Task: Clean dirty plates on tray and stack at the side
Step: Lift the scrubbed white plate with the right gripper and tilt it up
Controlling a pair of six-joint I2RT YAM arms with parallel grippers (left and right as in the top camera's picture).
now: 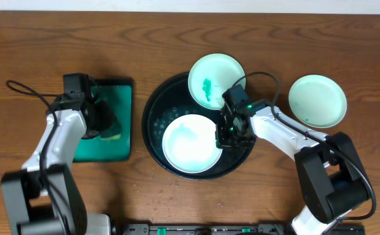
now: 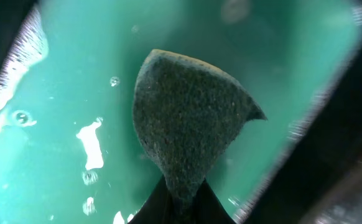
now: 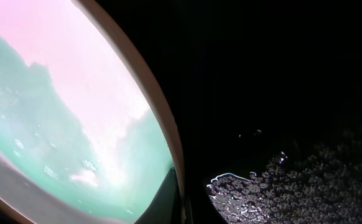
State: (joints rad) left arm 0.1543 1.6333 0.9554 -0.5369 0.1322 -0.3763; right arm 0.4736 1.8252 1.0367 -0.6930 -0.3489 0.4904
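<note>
The black round tray (image 1: 156, 108) sits mid-table. One plate (image 1: 189, 145) with a pale green film lies inside it. A second plate (image 1: 216, 78) with a green smear rests on the tray's far rim. A third pale mint plate (image 1: 317, 100) lies on the table to the right. My right gripper (image 1: 228, 136) is shut on the right rim of the plate in the tray; in the right wrist view the rim passes between its fingers (image 3: 182, 208), with the plate (image 3: 75, 124) on the left and the wet tray (image 3: 293, 180) on the right. My left gripper (image 1: 105, 127) is shut on a dark green sponge (image 2: 187, 118).
A rectangular green tray (image 1: 121, 98) with a black rim lies at the left, under my left gripper. It holds shallow water (image 2: 56, 93) with bubbles. Wooden tabletop (image 1: 347, 39) surrounds everything. Cables trail from both arms.
</note>
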